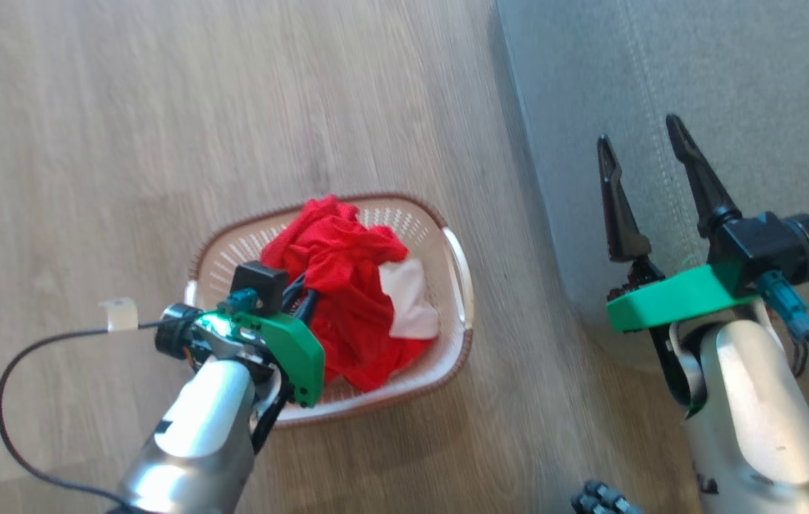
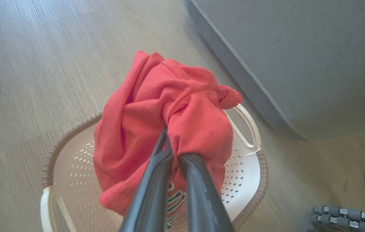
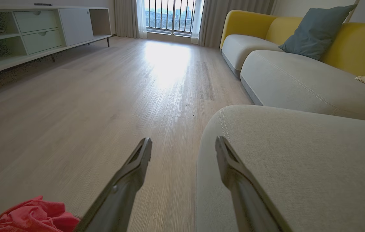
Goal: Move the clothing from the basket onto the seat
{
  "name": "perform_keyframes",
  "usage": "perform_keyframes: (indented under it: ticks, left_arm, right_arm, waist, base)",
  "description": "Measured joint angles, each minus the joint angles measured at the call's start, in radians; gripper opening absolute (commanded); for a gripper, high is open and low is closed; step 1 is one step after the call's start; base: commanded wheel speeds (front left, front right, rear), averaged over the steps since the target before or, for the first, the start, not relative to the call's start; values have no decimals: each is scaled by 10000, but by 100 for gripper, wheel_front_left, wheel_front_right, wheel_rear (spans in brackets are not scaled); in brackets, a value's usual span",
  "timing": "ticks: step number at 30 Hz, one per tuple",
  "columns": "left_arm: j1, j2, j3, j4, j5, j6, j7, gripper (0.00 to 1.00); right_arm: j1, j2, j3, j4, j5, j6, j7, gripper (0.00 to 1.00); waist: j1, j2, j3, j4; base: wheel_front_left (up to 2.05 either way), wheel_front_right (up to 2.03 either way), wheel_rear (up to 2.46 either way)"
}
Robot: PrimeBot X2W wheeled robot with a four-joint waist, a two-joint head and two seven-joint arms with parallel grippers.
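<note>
Wood floor [image 1: 161,107] | basket [image 1: 447,343] left of seat [image 1: 732,86] | clothing [image 1: 340,285] bunched in basket | left gripper [image 2: 169,141] pinched on clothing | right gripper [image 1: 638,134] wide, empty, right of basket | risk: thin pinch slips; trailing fabric snags rim, drags basket

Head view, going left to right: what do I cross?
From the left: black cable → basket holding the clothing → bare strip of wood floor → seat.
</note>
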Motion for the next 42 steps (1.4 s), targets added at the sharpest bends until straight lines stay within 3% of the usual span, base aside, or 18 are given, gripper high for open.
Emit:
perform_keyframes:
  ticks: [11,19,30,35,42]
  left_arm:
    - [1446,-2,671,-2447,-458,366,0,0]
    - [2498,-4,2201,-5120,-462,399,0,0]
    - [2934,-6,3567,-8270,-738,570,-4,0]
    - [2940,-6,3680,-10000,-545,794,-33,0]
    - [2978,-6,2658,-10978,-451,966,-35,0]
  right_arm:
    - [675,-6,-8,454,-44,0,0,100]
    - [1224,-10,75,648,-44,0,0,100]
    - [1802,-13,410,803,65,0,0,100]
    - [2062,-13,445,901,65,0,0,100]
    - [2061,-13,447,938,63,0,0,100]
  waist:
    - [0,0,-1841,537]
    - [-1,0,-3103,892]
    - [0,0,-3879,1091]
    - [0,0,-4118,1137]
    - [0,0,-4252,1136]
  base:
    - [0,0,0]
    - [0,0,0]
    - [0,0,0]
    - [0,0,0]
    - [0,0,0]
